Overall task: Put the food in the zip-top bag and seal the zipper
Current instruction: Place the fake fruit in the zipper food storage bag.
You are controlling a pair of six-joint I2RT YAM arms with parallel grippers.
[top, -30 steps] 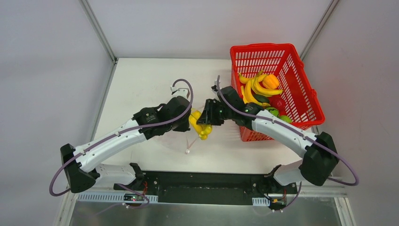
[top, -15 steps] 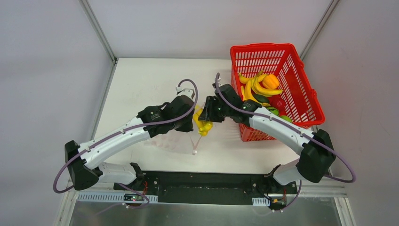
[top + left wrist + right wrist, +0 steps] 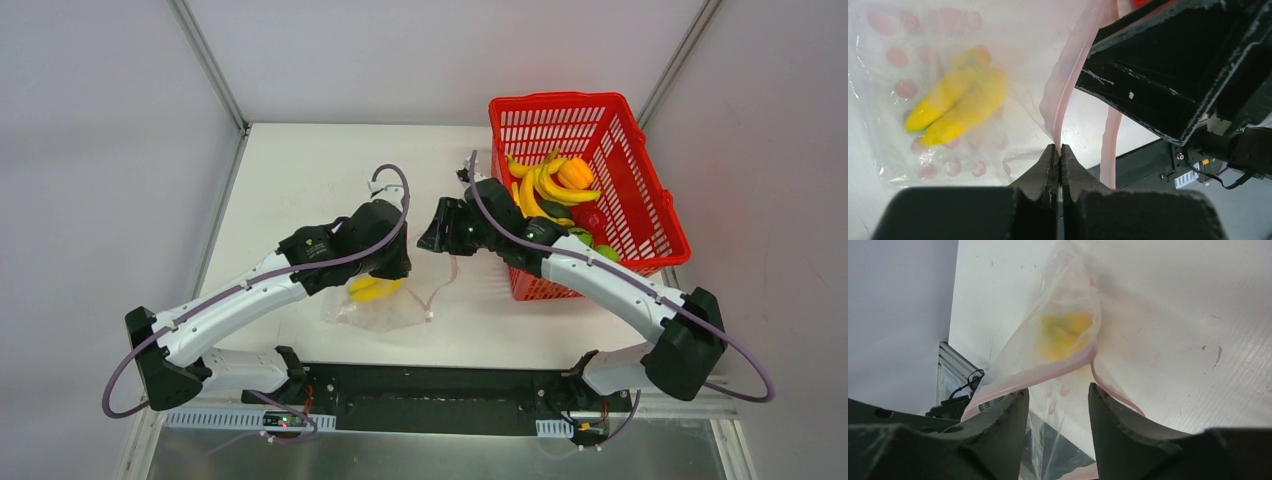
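1. The white rectangular table [image 3: 300,180] carried everything.
2. The red plastic lattice basket [image 3: 655,200] stood at its right, holding mixed toy food [image 3: 545,185].
3. The clear, pink-dotted plastic zip-top bag [image 3: 385,312] lay between the arms.
4. The left gripper [image 3: 1058,152] was clenched on the bag's thin pink-red zipper strip [image 3: 1068,95].
5. The right gripper [image 3: 1058,392] was released, fingers apart over the bag's mouth.
6. A yellow toy banana bunch [image 3: 955,107] lay inside the bag.

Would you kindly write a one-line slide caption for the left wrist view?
Shut left fingers pinch the zipper of the zip-top bag, with yellow bananas inside.
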